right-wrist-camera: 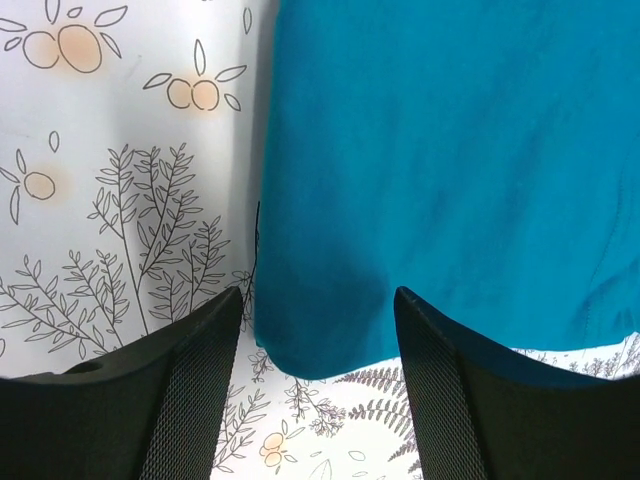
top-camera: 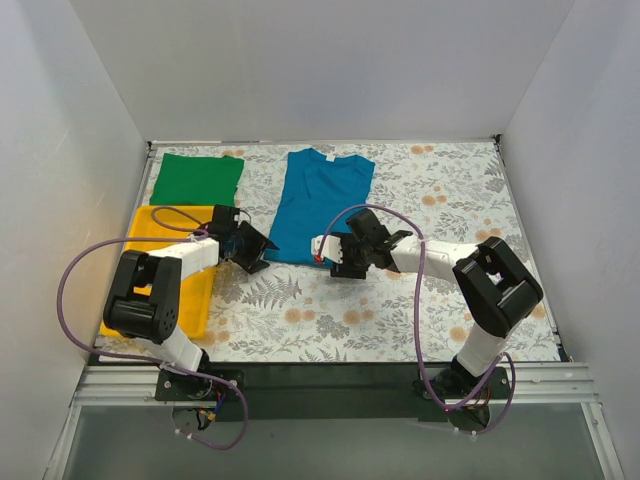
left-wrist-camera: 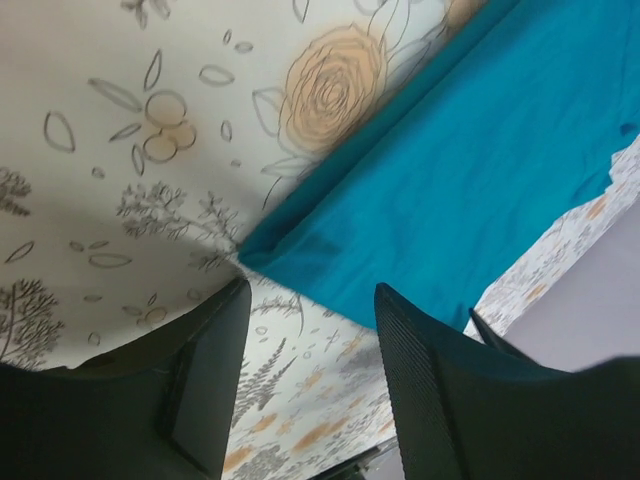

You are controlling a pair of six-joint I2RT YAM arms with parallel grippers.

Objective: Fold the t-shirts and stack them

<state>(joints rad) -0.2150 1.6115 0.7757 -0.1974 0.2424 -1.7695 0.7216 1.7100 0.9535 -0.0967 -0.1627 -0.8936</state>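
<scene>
The teal-blue t-shirt [top-camera: 322,205] lies flat on the flowered table as a long narrow strip, its collar at the far end. The bright green t-shirt [top-camera: 196,180] rests folded into a rectangle at the back left. My left gripper [top-camera: 256,248] is open just off the teal shirt's near left corner, and in the left wrist view the left gripper [left-wrist-camera: 315,340] shows that corner of the teal shirt [left-wrist-camera: 480,170] just ahead of its fingers. My right gripper [top-camera: 336,256] is open at the near right corner. In the right wrist view the right gripper [right-wrist-camera: 318,345] frames that corner of the teal shirt [right-wrist-camera: 450,150] between its fingers, ungripped.
A yellow tray [top-camera: 150,232] lies at the left under the left arm, just in front of the green shirt. White walls close in the table on three sides. The arms' bases stand at the near edge.
</scene>
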